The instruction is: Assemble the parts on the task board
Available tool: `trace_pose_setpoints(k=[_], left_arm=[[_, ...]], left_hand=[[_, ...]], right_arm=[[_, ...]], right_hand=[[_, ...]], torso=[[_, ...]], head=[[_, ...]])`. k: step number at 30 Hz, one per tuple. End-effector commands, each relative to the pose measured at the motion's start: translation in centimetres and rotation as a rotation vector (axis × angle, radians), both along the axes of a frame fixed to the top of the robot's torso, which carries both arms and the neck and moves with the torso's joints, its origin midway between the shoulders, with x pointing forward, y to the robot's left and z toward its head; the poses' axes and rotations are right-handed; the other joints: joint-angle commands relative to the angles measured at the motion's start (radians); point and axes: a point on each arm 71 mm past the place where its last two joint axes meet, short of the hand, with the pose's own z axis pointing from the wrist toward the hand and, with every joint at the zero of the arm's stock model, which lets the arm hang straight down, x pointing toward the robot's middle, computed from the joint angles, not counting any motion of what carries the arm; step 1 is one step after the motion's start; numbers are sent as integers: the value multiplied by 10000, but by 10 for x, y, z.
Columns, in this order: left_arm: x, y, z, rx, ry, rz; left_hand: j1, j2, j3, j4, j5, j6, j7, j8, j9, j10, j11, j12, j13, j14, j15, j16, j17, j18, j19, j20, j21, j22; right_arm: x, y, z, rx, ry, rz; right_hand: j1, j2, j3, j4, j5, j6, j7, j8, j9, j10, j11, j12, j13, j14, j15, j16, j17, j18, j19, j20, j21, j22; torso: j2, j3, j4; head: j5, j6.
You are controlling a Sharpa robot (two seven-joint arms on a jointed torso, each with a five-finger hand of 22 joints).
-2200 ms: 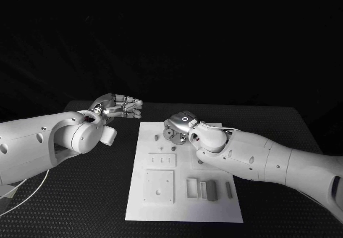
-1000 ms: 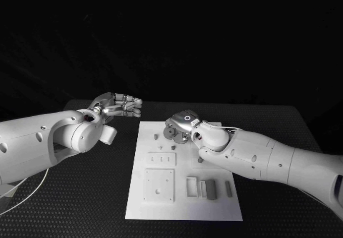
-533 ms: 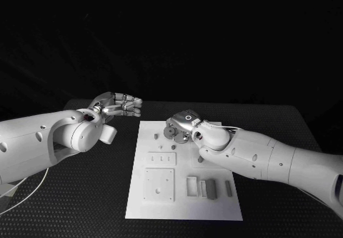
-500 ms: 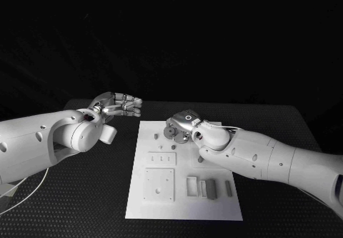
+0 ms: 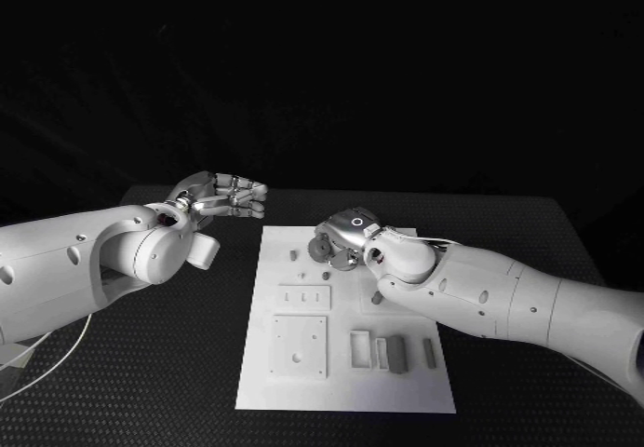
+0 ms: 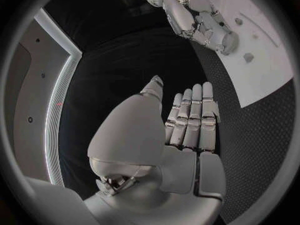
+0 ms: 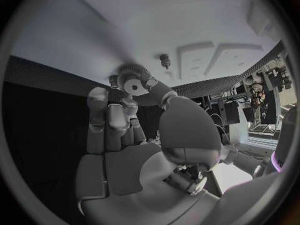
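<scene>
Right wrist view: toothed round gear (image 7: 133, 83) with a pale hub, pinched between thumb and fingertips of right hand (image 7: 134, 150), just above the white task board (image 7: 206, 30) beside a small peg (image 7: 165, 60). In head view, gear visible at right hand's fingertips. Left hand (image 5: 221, 197) off the board's far left corner, fingers straight and together, holding nothing. Right hand shifted slightly rightward against 2.2 s ago.

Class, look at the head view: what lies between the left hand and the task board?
Only bare black table. The left hand hovers past the task board's far left corner, with nothing between; the head view shows it.
</scene>
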Motion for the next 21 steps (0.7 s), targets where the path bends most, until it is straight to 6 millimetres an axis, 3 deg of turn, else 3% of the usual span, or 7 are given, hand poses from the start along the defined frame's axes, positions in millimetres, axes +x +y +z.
trace_pose_setpoints(k=[1, 16, 21], left_arm=[[0, -2, 2, -68, -97, -162], [0, -2, 2, -62, -100, -150], [0, -2, 1, -54, -90, -137]], left_hand=[[-17, 8, -61, -11, -46, -45, 60, -60, -15, -26, 45, -49, -15, 31, 30, -63, 11, 202, 44, 19, -45, -10], [-20, 9, -66, -8, -46, -46, 63, -60, -17, -27, 47, -49, -17, 33, 31, -70, 17, 201, 45, 20, -49, -9], [-14, 0, -69, -13, -47, -48, 64, -61, -18, -29, 47, -50, -18, 32, 31, -74, 19, 202, 44, 19, -51, -9]], right_arm=[[-2, 1, -6, -282, 228, 28], [-1, 0, -5, -6, 160, -42], [-1, -1, -5, 75, 374, -93]], right_hand=[[-43, -103, 32, 46, 12, 152, 151, 53, 16, -3, 95, -39, -9, 23, 78, -45, -10, 778, 52, -26, -65, 47], [-108, -215, 111, 149, 12, 12, 182, -24, -18, -8, 122, -34, -19, 28, 100, -54, -15, 778, 78, -31, -88, 43], [-235, -349, 158, 326, 10, -586, 168, -329, -129, -37, 112, -58, -46, 24, 95, -74, -24, 778, 84, -27, -120, 41]], torso=[[3, -2, 1], [1, -11, 15], [-3, -16, 10]], head=[[-20, -10], [-21, -31], [-5, -41]])
